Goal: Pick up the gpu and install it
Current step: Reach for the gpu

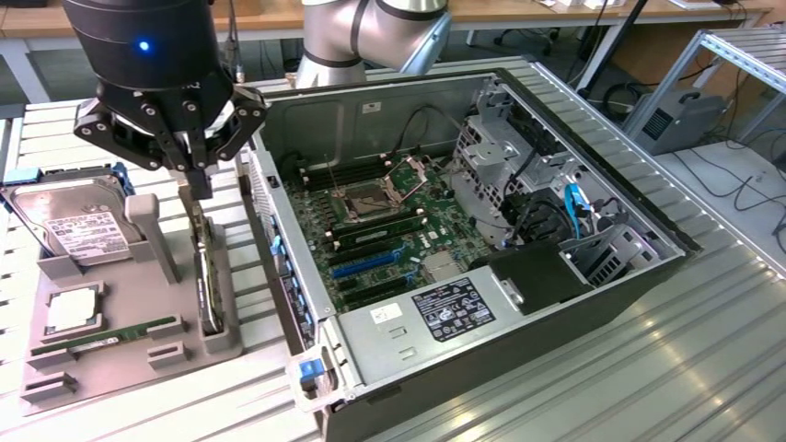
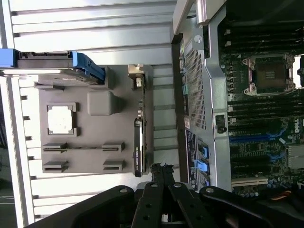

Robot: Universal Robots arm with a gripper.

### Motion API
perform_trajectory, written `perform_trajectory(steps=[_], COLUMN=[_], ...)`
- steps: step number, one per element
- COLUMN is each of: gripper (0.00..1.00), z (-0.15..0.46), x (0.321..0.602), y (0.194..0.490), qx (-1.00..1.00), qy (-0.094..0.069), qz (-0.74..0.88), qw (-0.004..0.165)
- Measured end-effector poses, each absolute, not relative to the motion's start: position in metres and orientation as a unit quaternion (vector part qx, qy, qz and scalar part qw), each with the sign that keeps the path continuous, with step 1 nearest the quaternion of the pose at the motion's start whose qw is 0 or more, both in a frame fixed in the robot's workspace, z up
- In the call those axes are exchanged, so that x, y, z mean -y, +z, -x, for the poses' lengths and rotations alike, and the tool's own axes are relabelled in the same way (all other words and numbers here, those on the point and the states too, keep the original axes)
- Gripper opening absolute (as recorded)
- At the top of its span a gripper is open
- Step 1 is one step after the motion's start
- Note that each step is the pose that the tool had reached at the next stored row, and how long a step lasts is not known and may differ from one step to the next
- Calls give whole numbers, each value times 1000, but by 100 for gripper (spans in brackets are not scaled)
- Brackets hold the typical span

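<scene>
Gpu (image 1: 212, 276) (image 2: 138, 147): stands on its long edge in a slot of the gray holder (image 1: 147, 276) (image 2: 90, 130), not lifted, just below the gripper (image 1: 197, 189) (image 2: 161, 167). Gripper: fingers pressed together with nothing between them, tips poised over the card's top edge near one end; contact with the card impossible to judge. Straight above the gripper: black wrist housing (image 1: 147, 46) with a small blue light lit. Below and off to the side away from the computer case (image 1: 368, 110) (image 2: 197, 71), in the same holder: hard drive (image 1: 76, 226) (image 2: 47, 64) with a white label propped at a tilt, square processor chip (image 1: 74, 308) (image 2: 61, 118) lying flat, narrow green RAM stick (image 1: 105, 339) (image 2: 83, 148) in its groove. On the gripper's other side, just beside the holder: the computer case, open and lying on its side, motherboard (image 1: 381, 230) (image 2: 266, 123) exposed, socket and blue slots visible. Under everything: ribbed metal tabletop (image 1: 687, 368) (image 2: 95, 28).
</scene>
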State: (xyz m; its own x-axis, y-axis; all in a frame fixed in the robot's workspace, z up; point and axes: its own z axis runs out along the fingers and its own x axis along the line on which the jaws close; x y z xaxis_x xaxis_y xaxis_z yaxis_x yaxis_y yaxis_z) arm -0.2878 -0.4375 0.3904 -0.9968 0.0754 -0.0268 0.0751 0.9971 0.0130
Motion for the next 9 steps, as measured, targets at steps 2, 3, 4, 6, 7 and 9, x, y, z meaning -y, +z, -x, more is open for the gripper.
perform_trajectory(steps=[2, 3, 4, 6, 7, 9], gripper=[11, 11, 11, 11, 11, 11], z=[289, 289, 289, 290, 291, 292], x=[438, 439, 439, 440, 441, 441], y=[390, 390, 390, 390, 390, 390], qx=[-999, -999, -999, -999, -999, -999], qy=[6, 6, 6, 5, 5, 5], qz=[-38, -38, -38, -38, -38, -38], qw=[14, 14, 14, 14, 14, 14])
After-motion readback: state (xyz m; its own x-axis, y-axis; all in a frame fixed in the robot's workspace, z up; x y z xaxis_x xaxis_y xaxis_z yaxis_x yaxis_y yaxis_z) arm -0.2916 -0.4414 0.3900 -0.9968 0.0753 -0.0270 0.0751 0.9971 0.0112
